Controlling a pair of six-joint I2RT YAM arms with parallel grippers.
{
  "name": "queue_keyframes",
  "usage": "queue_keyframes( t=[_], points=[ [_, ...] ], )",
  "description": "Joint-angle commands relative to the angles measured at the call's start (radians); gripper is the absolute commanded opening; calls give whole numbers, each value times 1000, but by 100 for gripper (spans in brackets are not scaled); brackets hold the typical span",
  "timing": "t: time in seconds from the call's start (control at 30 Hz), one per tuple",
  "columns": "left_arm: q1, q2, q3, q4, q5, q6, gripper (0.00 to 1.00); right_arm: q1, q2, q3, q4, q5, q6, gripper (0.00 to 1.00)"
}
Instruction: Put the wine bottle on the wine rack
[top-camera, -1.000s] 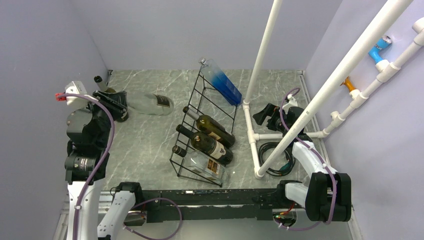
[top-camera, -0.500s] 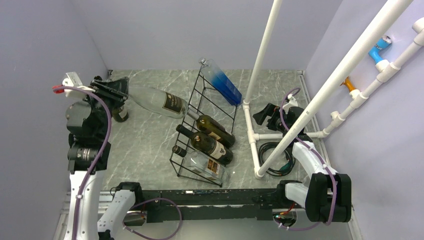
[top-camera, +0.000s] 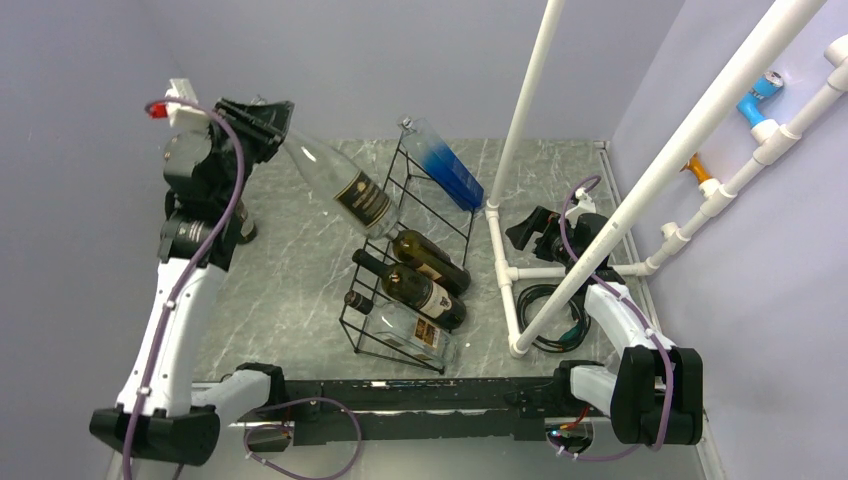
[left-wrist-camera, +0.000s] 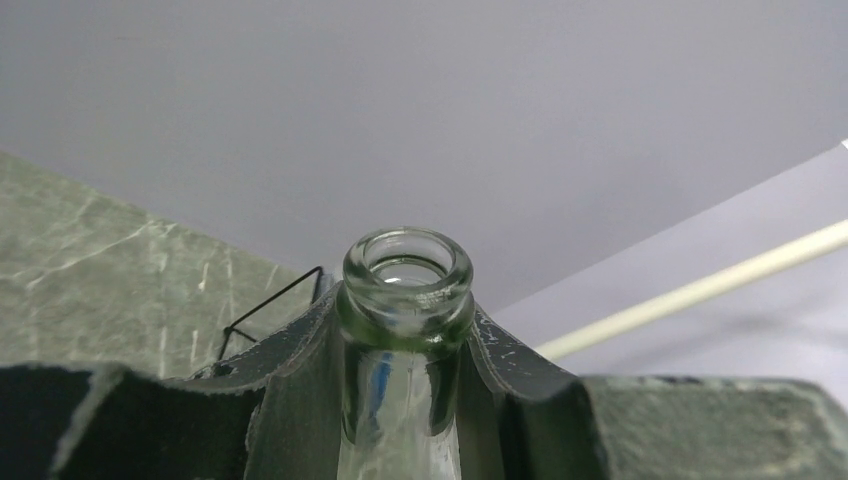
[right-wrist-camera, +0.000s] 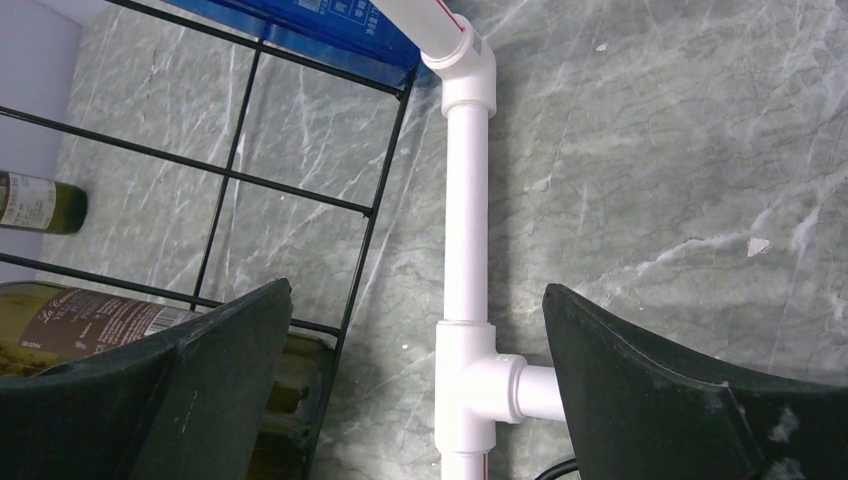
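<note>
The left claw pinches the neck of a clear glass wine bottle, tilted in mid-air with its base toward the long black wire wine rack. Seating it in a free opening remains to be done. The right claw is spread.

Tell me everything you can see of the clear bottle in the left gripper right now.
The clear bottle is colourless glass, seemingly empty, uncapped, with a rounded lip and a dark label low on its body. The left gripper is shut on its neck; the fingers press the glass just under the lip. It hangs above the table, tilted, base down toward the rack. Whether the base touches the wires is unclear.
</note>
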Motion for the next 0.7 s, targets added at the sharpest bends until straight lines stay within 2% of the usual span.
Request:
queue_keyframes(
  t=[0.0, 0.17, 0.67],
  points=[
    [-104, 64, 194, 179, -108, -58, 0, 3, -2, 10, 37, 1, -4, 100],
    [-210, 161, 251, 208, -202, 3, 0, 4, 6, 12, 37, 2, -6, 100],
    [-310, 374, 276, 280, -289, -4, 0, 3, 5, 13, 36, 1, -6, 100]
  ],
)
